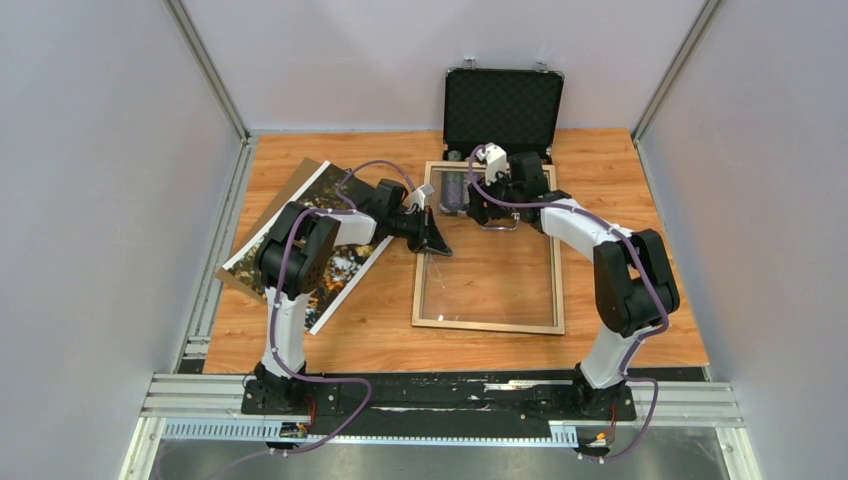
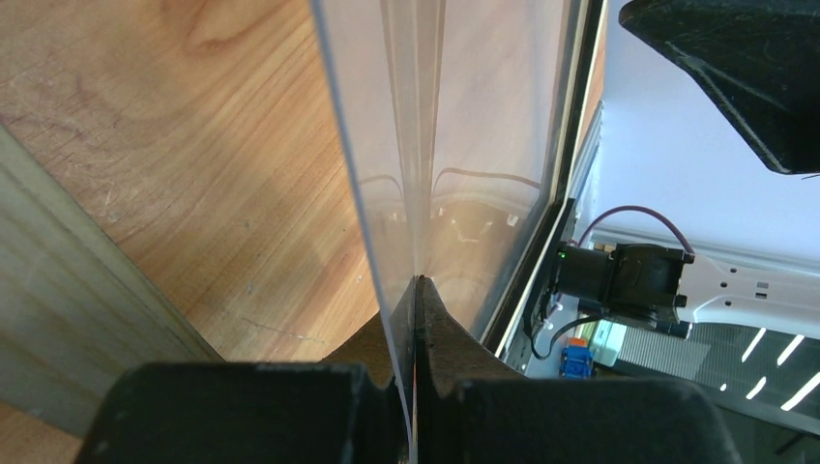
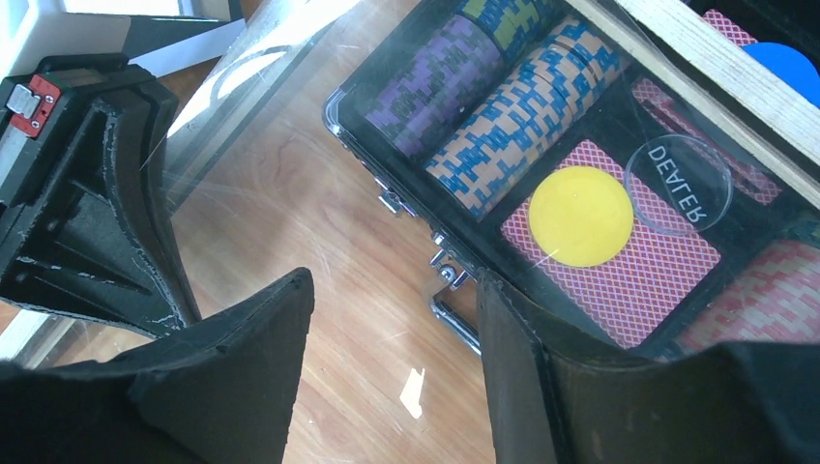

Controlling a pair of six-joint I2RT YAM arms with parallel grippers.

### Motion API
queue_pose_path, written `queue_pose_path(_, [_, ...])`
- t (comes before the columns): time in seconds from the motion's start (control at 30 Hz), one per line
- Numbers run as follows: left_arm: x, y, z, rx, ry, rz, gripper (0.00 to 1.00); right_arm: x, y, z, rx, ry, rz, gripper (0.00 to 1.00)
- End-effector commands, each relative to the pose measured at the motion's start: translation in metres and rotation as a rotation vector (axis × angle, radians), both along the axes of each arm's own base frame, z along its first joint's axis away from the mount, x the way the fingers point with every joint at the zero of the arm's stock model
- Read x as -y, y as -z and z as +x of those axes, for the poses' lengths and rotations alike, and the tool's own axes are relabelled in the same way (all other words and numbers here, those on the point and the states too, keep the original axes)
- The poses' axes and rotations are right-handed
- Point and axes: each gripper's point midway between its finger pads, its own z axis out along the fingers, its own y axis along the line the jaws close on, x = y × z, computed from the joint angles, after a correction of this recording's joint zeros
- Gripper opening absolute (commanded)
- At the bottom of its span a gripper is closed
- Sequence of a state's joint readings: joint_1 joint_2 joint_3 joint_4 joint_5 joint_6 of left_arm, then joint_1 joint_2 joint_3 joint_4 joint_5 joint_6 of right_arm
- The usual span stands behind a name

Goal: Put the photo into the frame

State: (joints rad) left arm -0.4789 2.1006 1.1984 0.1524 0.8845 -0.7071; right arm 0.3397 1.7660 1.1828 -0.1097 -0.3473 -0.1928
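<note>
Left gripper [image 2: 416, 290]: clamped tight on the clear sheet's [image 2: 464, 135] edge.
Right gripper [image 3: 392, 314]: half spread, empty, above chip case [image 3: 580, 145].

Light wooden frame [image 1: 488, 325], glossy clear sheet [image 1: 490, 275]

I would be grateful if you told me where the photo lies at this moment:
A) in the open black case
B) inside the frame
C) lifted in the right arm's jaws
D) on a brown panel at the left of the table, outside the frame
D: the photo lies flat on the brown panel, left of the frame, where only a clear sheet shows.
</note>
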Motion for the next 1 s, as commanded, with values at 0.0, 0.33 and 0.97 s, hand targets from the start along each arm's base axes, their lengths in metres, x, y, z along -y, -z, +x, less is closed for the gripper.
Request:
queue_pose_path(0.0, [0.004, -0.002, 0.006, 0.061, 0.007, 0.017, 0.0, -0.006, -0.004, 0.008, 0.033, -0.018, -0.018, 0.61])
queue_pose_path(0.33, [0.004, -0.002, 0.006, 0.059, 0.007, 0.018, 0.0, -0.004, 0.019, -0.004, -0.009, -0.029, -0.056, 0.6])
queue_pose_path(0.97, [0.003, -0.003, 0.007, 0.06, 0.006, 0.024, 0.05, 0.005, 0.04, -0.011, -0.031, -0.02, -0.104, 0.59])
